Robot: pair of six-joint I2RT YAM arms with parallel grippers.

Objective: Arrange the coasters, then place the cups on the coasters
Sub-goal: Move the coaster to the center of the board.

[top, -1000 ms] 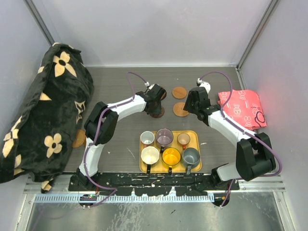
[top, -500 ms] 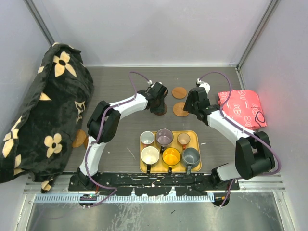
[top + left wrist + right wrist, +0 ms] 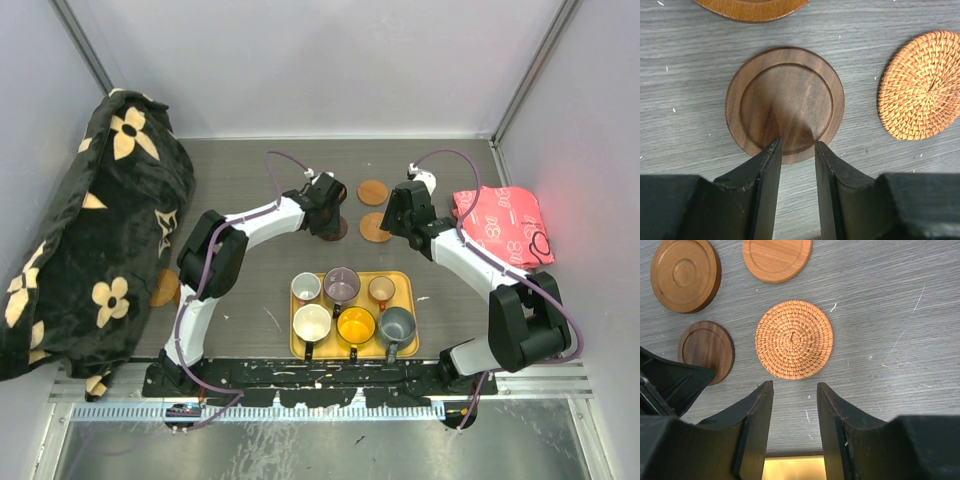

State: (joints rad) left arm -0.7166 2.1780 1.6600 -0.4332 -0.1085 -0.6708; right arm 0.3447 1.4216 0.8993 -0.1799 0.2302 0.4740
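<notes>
near edge of the bench point(image 3: 250, 310): yellow tray point(image 3: 409, 290) holds all six cups point(image 3: 355, 325), none on a coaster. beyond the tray, left tool point(image 3: 797, 144) is narrow, nothing in its gap, poised over the near rim of a dark brown coaster point(image 3: 785, 100) lying flat. right tool point(image 3: 794, 384) stands a bit wider, empty, just short of a woven coaster point(image 3: 794, 339) beside the dark one. farther back two orange-brown coasters point(image 3: 777, 257) lie flat, apart from each other.
</notes>
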